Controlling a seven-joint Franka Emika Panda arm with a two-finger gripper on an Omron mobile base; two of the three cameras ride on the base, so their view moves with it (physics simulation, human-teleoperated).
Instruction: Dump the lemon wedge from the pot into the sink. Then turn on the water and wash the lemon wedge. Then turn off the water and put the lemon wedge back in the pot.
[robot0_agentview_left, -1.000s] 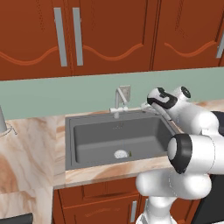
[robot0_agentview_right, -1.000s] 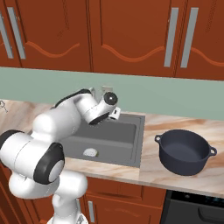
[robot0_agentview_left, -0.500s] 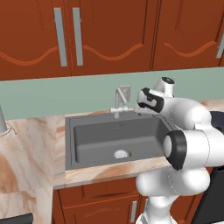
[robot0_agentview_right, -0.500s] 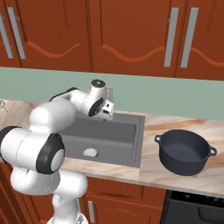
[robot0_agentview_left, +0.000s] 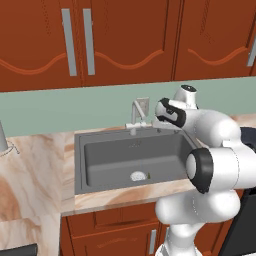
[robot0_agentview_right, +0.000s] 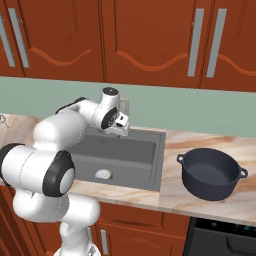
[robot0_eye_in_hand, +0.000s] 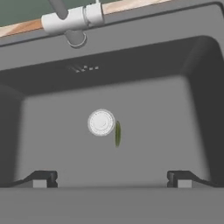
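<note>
Swinging back from the faucet (robot0_agentview_left: 136, 116), my arm has brought the gripper (robot0_eye_in_hand: 111, 178) over the sink (robot0_agentview_left: 100, 172), jaws spread wide and empty, lined up above the lemon wedge (robot0_eye_in_hand: 117, 133) lying just beside the drain (robot0_eye_in_hand: 101, 122). I judge the wash done and pickup next. On the marble counter (robot0_agentview_right: 200, 200) under red-brown cabinets (robot0_agentview_right: 145, 40), the pot (robot0_agentview_right: 212, 173) waits upright.

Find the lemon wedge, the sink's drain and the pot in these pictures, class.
lemon wedge (robot0_eye_in_hand: 117, 133), hand view, middle of the sliver.
drain (robot0_eye_in_hand: 101, 122), hand view, centre of the disc.
pot (robot0_agentview_right: 210, 174), right base view, inside floor.
</note>
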